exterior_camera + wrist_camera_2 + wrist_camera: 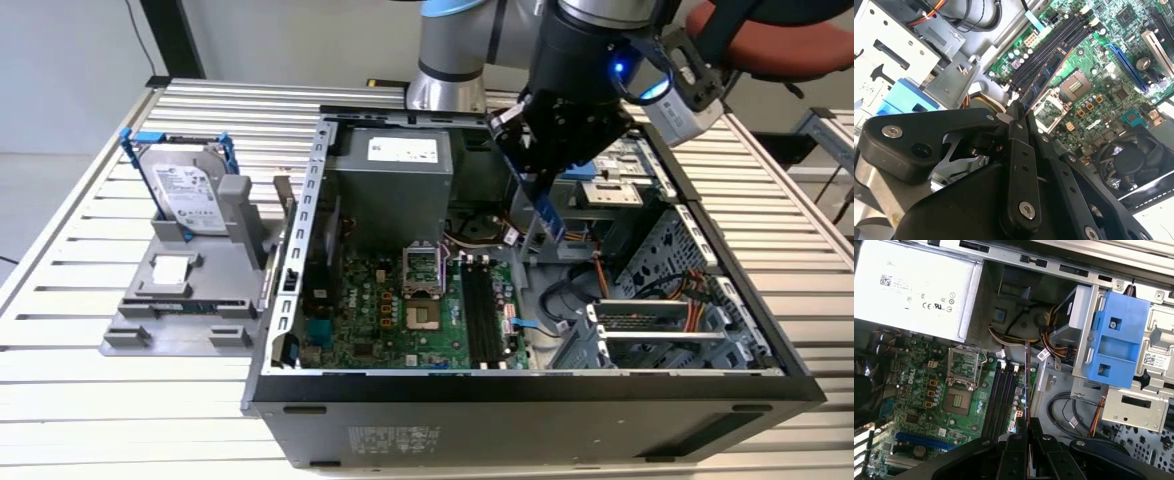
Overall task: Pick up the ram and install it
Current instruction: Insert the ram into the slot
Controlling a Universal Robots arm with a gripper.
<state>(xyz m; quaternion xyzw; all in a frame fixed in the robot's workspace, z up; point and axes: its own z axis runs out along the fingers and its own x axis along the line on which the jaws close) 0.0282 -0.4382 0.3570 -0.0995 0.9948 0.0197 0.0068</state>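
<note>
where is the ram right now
In the exterior view, the ram hangs clamped in the gripper over the open case, high above and to the right of the black memory slots, right of the view's centre.

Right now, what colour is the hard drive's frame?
The frame is blue, best in the exterior view.

The black metal pincer is clamped on one end of the thin blue ram stick. The stick reaches out over the green motherboard, running alongside the long black memory slots, just beside the square silver processor socket. Contact with the slots cannot be judged.
</note>
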